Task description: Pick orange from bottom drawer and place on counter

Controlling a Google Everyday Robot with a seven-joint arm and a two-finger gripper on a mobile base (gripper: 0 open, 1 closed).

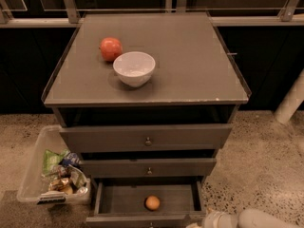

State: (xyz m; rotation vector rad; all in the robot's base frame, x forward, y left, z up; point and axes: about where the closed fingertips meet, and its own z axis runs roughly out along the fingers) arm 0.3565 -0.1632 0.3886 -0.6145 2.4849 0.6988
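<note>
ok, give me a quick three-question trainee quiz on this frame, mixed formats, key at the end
1. True or false: the orange lies inside the open bottom drawer.
2. What sits on the counter beside the white bowl? A) a red-orange fruit B) a mug C) a sponge
3. Fill in: the gripper is low in the frame, to the ____ of the open drawer.
Key: 1 true; 2 A; 3 right.
</note>
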